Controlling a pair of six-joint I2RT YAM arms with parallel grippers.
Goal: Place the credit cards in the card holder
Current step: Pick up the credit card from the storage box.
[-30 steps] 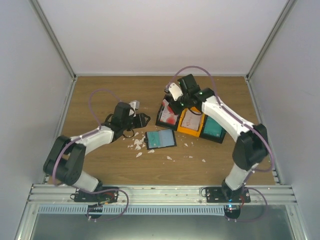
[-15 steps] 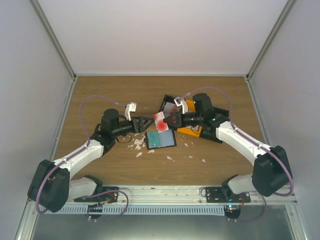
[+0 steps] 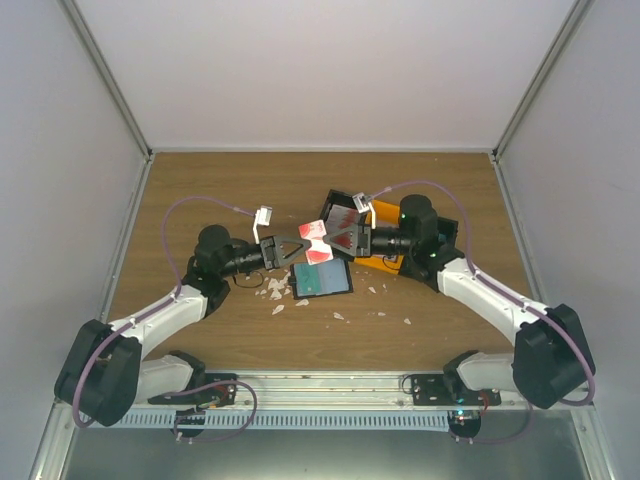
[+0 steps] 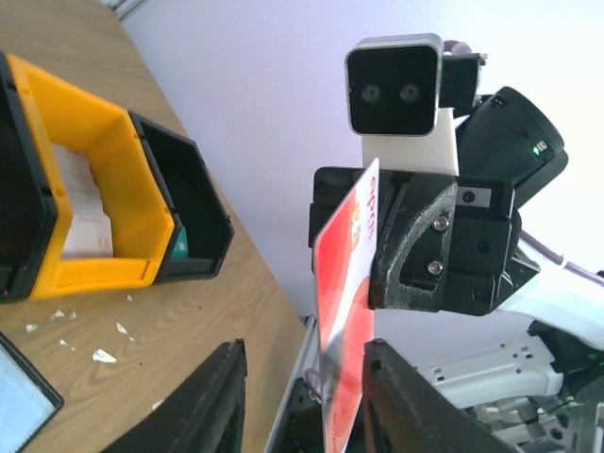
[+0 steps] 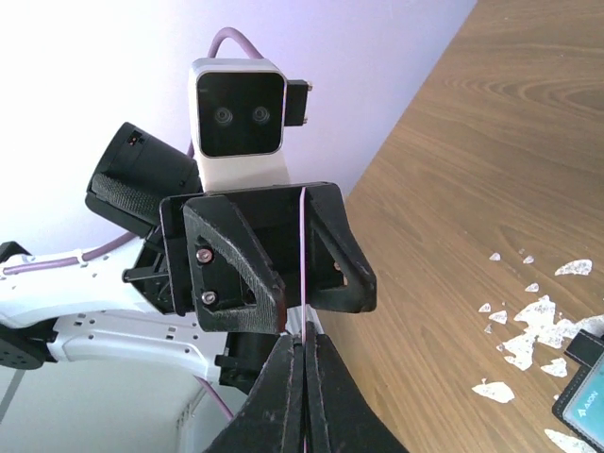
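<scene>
Card point(image 3: 318, 243) hung tilted well above the card holder point(image 3: 325, 280), pinched tight in your right gripper point(image 3: 336, 240). Your left gripper point(image 3: 301, 245) straddled it from the holder's left side, jaws partway apart, not yet biting. By my read, you needed them square on the card's faces and clamped before the right let go.

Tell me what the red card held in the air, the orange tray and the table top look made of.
Card: likely thin plastic, smooth; it stands stiff and flat though edge-thin.
Orange tray: moulded plastic, smooth, semi-matte; uniform colour, thick rounded walls.
Table top: wood or wood-look laminate, matte; grain lines show, but which one is unclear.
</scene>
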